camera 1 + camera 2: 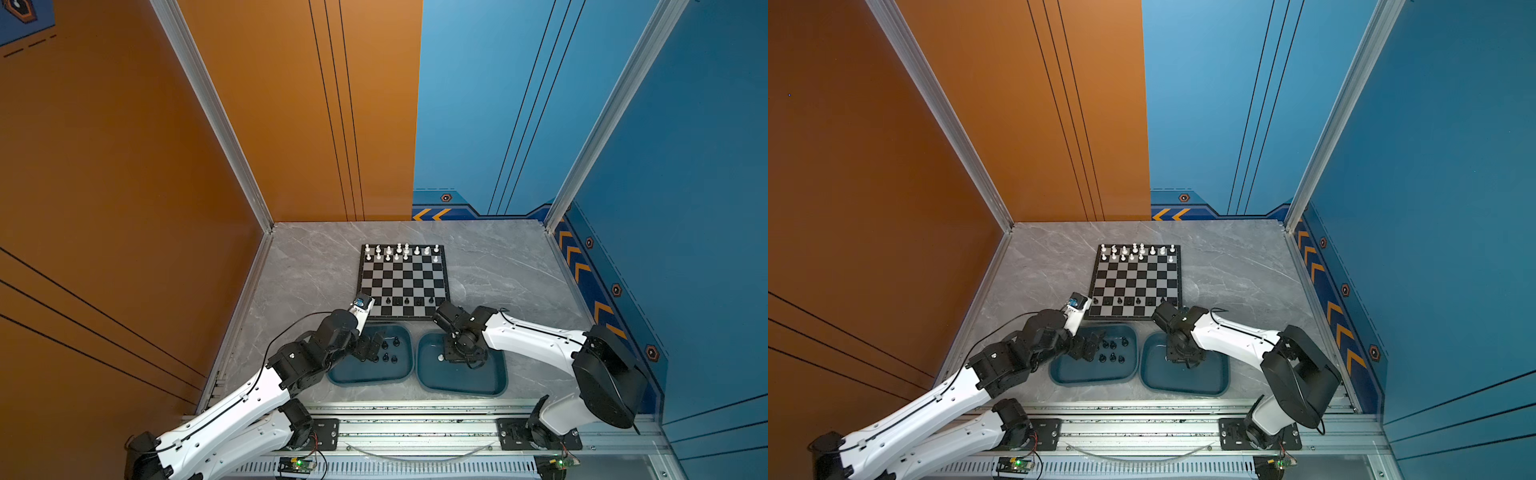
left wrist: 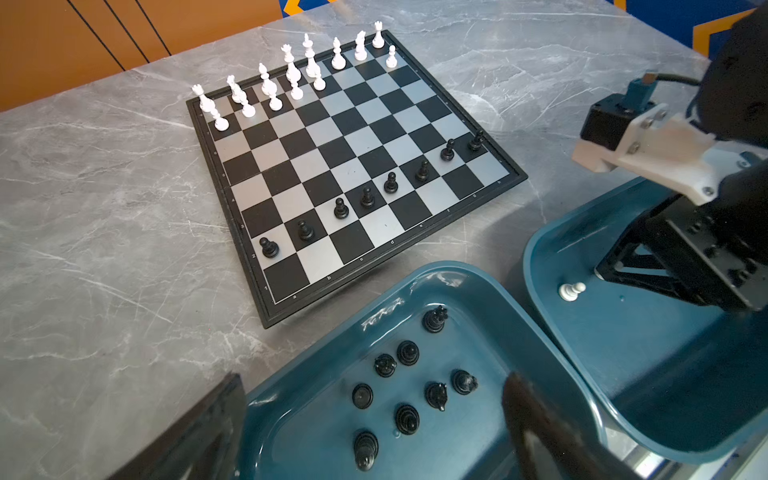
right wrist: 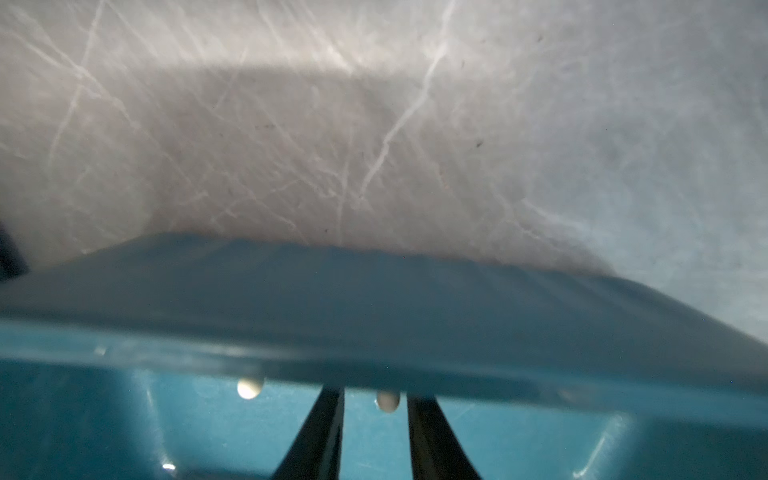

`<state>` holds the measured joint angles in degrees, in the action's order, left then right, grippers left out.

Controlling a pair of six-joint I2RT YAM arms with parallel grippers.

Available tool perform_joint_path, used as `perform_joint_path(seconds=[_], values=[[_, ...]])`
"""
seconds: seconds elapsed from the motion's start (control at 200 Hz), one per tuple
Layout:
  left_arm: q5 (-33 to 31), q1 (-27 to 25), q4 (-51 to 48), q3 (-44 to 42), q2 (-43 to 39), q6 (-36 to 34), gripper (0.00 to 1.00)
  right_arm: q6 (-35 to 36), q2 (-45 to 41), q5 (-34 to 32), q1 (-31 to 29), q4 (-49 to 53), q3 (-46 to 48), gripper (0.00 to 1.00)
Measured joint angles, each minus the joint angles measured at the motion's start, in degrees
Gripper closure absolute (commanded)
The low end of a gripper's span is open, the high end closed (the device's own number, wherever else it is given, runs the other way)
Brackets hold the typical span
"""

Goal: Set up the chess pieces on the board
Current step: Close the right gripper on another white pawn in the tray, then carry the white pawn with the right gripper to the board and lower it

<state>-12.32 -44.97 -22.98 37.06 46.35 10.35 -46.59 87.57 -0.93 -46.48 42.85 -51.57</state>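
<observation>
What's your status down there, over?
Left end effector open above tray of black pieces. Right end effector straddles white piece, no grip yet. Board lacks black back rank, two white pawns. Path clear.

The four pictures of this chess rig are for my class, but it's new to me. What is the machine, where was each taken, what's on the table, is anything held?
Two robot arms, the left arm and right arm, each end in a two-fingered gripper. Two pictures look down from one overhead twin camera; two come from cameras on the wrists. On the table lie the board, white pieces along its far edge, black pawns nearer, and two trays. The left tray holds black pieces; the left gripper hangs open above it, empty. The right gripper is down in the right tray, fingers either side of a white piece, a gap showing: nothing held yet.
</observation>
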Motion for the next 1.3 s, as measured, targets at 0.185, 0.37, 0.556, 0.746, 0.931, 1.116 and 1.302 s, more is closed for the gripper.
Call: perform_joint_path(seconds=[0.185, 0.37, 0.556, 0.746, 0.931, 1.116, 1.302], values=[[-0.15, 0.02, -0.04, 0.15, 1.99, -0.20, 0.02, 0.04, 0.00, 0.92, 0.26, -1.14, 0.61, 0.72], [-0.15, 0.07, -0.24, 1.09, 2.21, -0.68, 0.02, 0.04, 0.22, 0.94, 0.42, -1.99, 1.44, 0.74], [-0.17, 0.35, -0.48, 1.36, 2.27, -1.07, 0.02, 0.20, 0.26, 0.94, 0.44, -2.14, 1.55, 0.81], [-0.31, 0.35, -0.48, 1.38, 2.58, -1.07, 0.02, 0.48, 0.52, 1.07, 0.76, -2.49, 1.62, 0.88], [-0.39, 0.39, -0.44, 1.70, 3.34, -1.07, 0.02, 0.87, 0.50, 1.14, 1.49, -2.40, 1.64, 0.92], [-0.63, 0.90, 0.04, 1.95, 5.05, -1.49, 0.02, 2.23, 0.50, 1.14, 2.93, -0.24, 0.28, 0.92], [-0.85, 2.56, 2.40, 2.10, 7.19, -2.40, 0.02, 4.17, 0.31, 1.03, 3.50, 4.44, -6.99, 0.92]])
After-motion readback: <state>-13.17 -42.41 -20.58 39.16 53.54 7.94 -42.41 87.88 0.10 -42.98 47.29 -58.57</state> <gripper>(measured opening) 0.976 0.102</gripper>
